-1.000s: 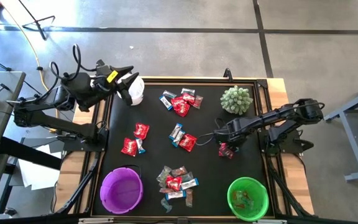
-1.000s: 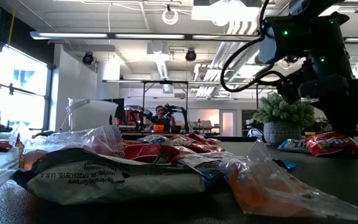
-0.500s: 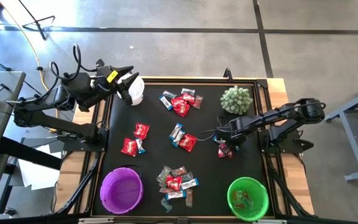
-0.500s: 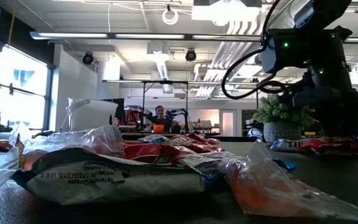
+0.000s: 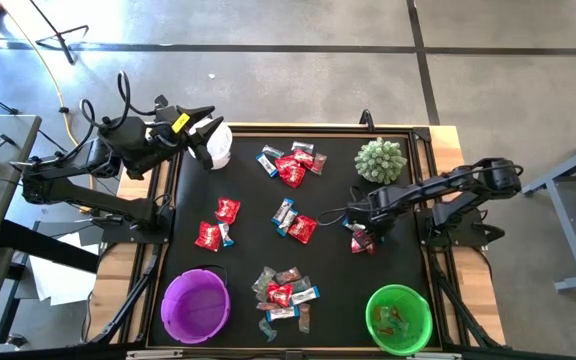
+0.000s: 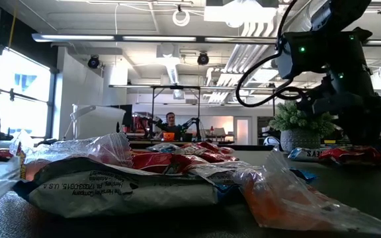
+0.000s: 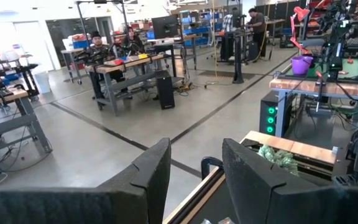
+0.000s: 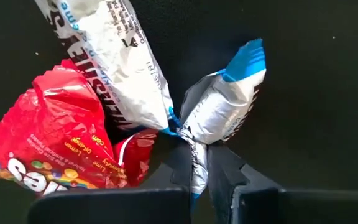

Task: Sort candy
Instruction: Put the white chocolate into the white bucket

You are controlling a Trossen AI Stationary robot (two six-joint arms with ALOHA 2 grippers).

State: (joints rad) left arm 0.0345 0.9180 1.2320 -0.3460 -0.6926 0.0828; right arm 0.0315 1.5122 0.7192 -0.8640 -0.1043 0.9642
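Observation:
The candy lies in small heaps on the black mat [image 5: 248, 250]: at the far middle [image 5: 290, 163], the centre [image 5: 295, 222], the left [image 5: 216, 225] and the near middle [image 5: 283, 292]. My right gripper [image 5: 361, 232] stands over a little heap at the right, shut on a blue-and-white mini bar [image 8: 224, 106]. Beside that bar lie a second blue-and-white bar [image 8: 107, 56] and a red packet [image 8: 51, 146]. My left gripper [image 7: 194, 180] waits open and empty at the far left, above a white bowl [image 5: 219, 147]. My right gripper pinches the mini bar by its crimped wrapper end [image 8: 194, 160] between its two fingers [image 8: 225, 171]. The fingers come from above, pointing down. The rest of the bar fans out beyond the fingertips over the mat, touching the other bar's end.
A purple bowl [image 5: 195, 305] stands at the near left and a green bowl [image 5: 399, 318] with a few sweets at the near right. A spiky pale green plant [image 5: 381, 159] sits at the far right, close to my right arm. A raised rim [image 5: 423, 200] frames the mat.
My right gripper has come down and a little toward the far edge onto the small heap at the right, where it now stands shut on the mini bar. The heap has stayed on the mat.

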